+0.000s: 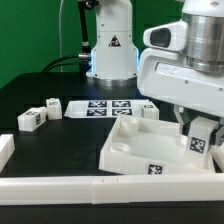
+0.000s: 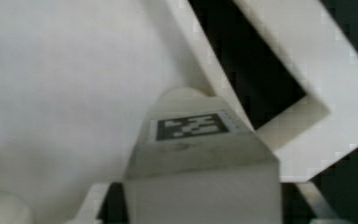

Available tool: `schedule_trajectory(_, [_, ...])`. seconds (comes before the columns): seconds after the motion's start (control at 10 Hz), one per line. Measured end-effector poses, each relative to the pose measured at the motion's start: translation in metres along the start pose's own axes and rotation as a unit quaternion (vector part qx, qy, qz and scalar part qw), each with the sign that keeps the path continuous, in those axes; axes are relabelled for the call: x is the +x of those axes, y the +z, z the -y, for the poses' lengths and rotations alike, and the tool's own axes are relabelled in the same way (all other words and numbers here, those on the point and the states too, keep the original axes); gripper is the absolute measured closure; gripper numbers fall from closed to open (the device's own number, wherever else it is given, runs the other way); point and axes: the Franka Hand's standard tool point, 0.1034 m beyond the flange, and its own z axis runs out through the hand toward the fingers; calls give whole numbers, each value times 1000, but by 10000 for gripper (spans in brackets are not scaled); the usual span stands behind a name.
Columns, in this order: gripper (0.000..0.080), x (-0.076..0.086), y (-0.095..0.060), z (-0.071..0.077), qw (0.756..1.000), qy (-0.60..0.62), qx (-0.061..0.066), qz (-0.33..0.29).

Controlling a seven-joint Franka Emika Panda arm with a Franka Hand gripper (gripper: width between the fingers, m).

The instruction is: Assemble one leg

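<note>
Ext. view gives the whole bench: black table [image 1: 40,90], Panda arm base at the back, marker board [image 1: 108,106] flat in the middle, two loose legs [image 1: 30,119] and [image 1: 52,107] toward the ext. view's left, a third [image 1: 151,112] just beyond the panel. Long white border bar [image 1: 60,186] runs along the near edge. Wrist view shows none of that; it is filled by close-up white surfaces.

Gripper [image 1: 203,140] is low at the ext. view's right, over the near right corner of the large white panel [image 1: 125,150]. Between its fingers sits a leg [image 1: 201,143], tag facing the camera. Wrist view confirms: the leg [image 2: 194,140] sits centred between the finger pads [image 2: 91,205], marker visible on its upper face, panel wall [image 2: 69,80] right behind it and the panel's rim [image 2: 291,60] angling past. Jaws are narrowed onto the block, clenched on it, not wide.

Whether the leg's lower end touches the panel floor: can't tell, the hand hides it in ext. view and the wrist view is too tight.

Panel tray otherwise: white floor with two round bosses at its left inside the rim, one tag on its near wall.
</note>
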Motion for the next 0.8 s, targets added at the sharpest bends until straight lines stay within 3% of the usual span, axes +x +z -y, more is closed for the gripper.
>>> schedule_trajectory(0.2, [485,7,0,-9,996,87,-10,-12])
schedule_trajectory(0.4, [485,9,0,-11,995,97,-12,-14])
schedule_trajectory(0.5, [402,8,1,-10,995,97,-12,-13])
schedule_trajectory(0.6, [228,8,1,-10,995,97,-12,-13])
schedule_trajectory(0.7, [228,8,1,-10,995,97,-12,-13])
schedule_trajectory(0.8, [166,8,1,-10,995,97,-12,-13])
